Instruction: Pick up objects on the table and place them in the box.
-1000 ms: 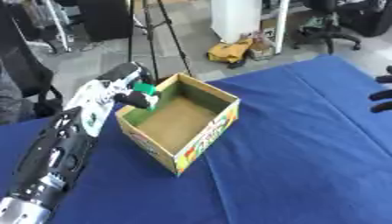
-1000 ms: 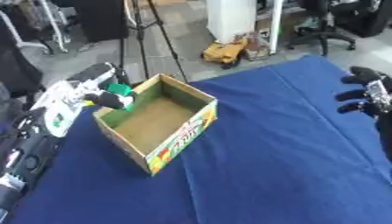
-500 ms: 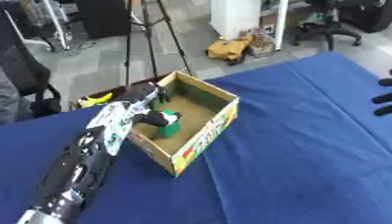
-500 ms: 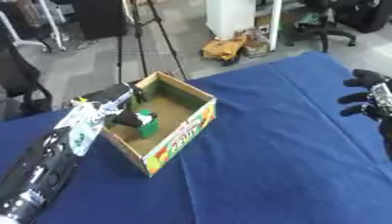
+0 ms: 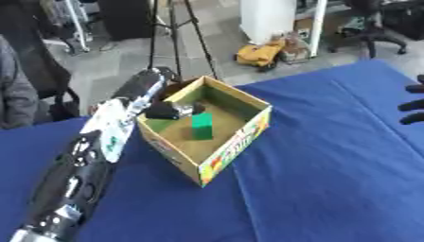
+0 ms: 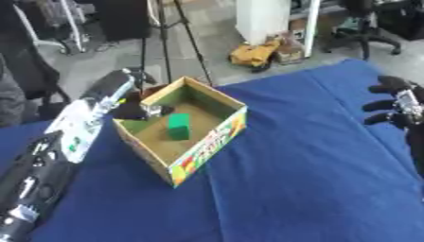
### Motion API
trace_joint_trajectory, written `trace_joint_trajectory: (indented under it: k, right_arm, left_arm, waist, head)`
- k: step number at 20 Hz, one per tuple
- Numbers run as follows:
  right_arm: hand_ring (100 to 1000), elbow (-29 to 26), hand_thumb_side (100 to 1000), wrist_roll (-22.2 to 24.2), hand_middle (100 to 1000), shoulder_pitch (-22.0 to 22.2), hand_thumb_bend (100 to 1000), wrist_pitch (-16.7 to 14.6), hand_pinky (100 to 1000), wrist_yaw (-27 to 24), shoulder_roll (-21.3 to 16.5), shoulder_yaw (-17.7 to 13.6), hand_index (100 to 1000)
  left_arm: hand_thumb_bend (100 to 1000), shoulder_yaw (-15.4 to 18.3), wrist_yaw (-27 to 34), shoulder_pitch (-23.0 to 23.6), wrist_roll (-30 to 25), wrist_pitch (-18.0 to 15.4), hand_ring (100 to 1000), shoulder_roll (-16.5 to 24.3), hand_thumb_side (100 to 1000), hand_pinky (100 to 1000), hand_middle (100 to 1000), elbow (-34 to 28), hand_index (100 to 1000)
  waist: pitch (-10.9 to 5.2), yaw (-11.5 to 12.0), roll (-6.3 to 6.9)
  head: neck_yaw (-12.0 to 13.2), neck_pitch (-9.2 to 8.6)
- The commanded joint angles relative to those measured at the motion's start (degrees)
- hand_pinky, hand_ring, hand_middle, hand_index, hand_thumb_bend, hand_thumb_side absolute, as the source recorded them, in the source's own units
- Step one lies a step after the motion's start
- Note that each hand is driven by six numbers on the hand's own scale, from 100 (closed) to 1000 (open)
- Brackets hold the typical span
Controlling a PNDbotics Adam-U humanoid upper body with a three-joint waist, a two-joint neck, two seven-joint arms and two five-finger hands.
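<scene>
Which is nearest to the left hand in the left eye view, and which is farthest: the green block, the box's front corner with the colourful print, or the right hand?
1. Green block, inside the box, just right of the left hand.
2. Box's front corner, toward the viewer.
3. Right hand, at the view's right edge.

left hand (image 5: 170, 110): fingers blurred behind box (image 5: 234, 142) near-left wall, pose unreadable | right hand (image 6: 396, 103): cut at right edge | green block (image 5: 201, 126): faces blurred
</scene>
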Motion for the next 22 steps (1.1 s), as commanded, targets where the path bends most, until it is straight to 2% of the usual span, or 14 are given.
trace_joint_trajectory:
  k: [1,3,5,7,10,14,16,18,20,22]
  right_arm:
    - [629,-0.9,875,-0.7,724,0.1,100,-0.2,540,-0.4,-0.4,-1.0,852]
    - [629,-1.3,873,-1.2,723,0.7,100,-0.3,541,-0.3,-0.3,-1.5,851]
    - [630,-1.9,874,-1.9,723,1.4,100,-0.5,541,-0.3,-0.1,-2.2,850]
    - [630,-2.3,876,-2.5,723,2.2,100,-0.5,541,-0.3,-0.2,-2.7,850]
    - [628,-2.7,891,-2.6,721,2.8,100,-0.5,540,0.0,-0.1,-2.6,845]
    - [625,-2.9,917,-3.0,717,3.3,100,0.0,537,0.7,0.5,-2.2,835]
    - [624,-3.0,951,-3.1,716,3.6,100,0.1,536,0.7,0.8,-1.9,831]
    - [622,-3.2,979,-3.4,713,3.6,100,0.1,534,0.8,0.9,-1.8,824]
    - [620,-3.3,985,-3.9,711,3.5,100,0.2,533,0.7,1.0,-1.7,820]
    - [620,-3.3,984,-4.1,710,3.4,100,0.3,532,0.6,1.0,-1.5,816]
  left_arm:
    - [625,3.0,3.1,1.9,3.2,-2.7,656,4.3,887,593,701,-5.8,775]
    - [617,4.3,5.0,4.9,5.1,-4.3,640,4.7,893,574,692,-8.9,774]
    - [608,5.7,6.9,7.9,6.9,-4.0,632,4.0,900,563,689,-12.0,776]
    - [600,6.2,8.8,11.0,8.8,-2.5,626,2.6,905,555,686,-15.0,780]
    - [591,6.6,11.5,15.4,11.5,0.2,625,0.9,913,553,687,-19.5,784]
    - [583,6.1,16.2,22.3,12.1,3.9,626,-0.3,922,552,692,-26.1,788]
    - [575,5.3,29.1,27.4,11.1,6.3,627,1.3,927,552,695,-32.3,789]
    - [568,5.4,42.3,29.3,9.1,8.6,628,3.1,934,551,696,-36.2,792]
    - [564,5.7,48.7,30.0,7.5,10.1,630,3.8,940,551,700,-37.9,795]
    - [568,5.8,51.0,30.4,6.2,10.8,633,3.9,942,552,702,-38.6,798]
  waist:
    - [-1.43,1.6,-1.1]
    - [-1.67,3.5,-1.56]
    - [-1.68,6.2,-2.19]
    - [-1.79,8.8,-2.88]
    - [-2.21,11.2,-3.87]
    - [-2.99,12.6,-4.79]
    - [-3.5,12.5,-5.17]
    - [-3.54,12.5,-5.39]
    - [-3.34,12.5,-5.62]
    - [-3.21,12.5,-5.8]
  head:
    - [-0.8,1.95]
    - [-0.7,2.72]
    - [-0.8,3.31]
    - [-1.0,3.96]
    - [-0.6,4.94]
    - [0.0,6.07]
    - [0.3,6.7]
    - [0.6,6.81]
    - [0.6,6.89]
    - [0.6,6.77]
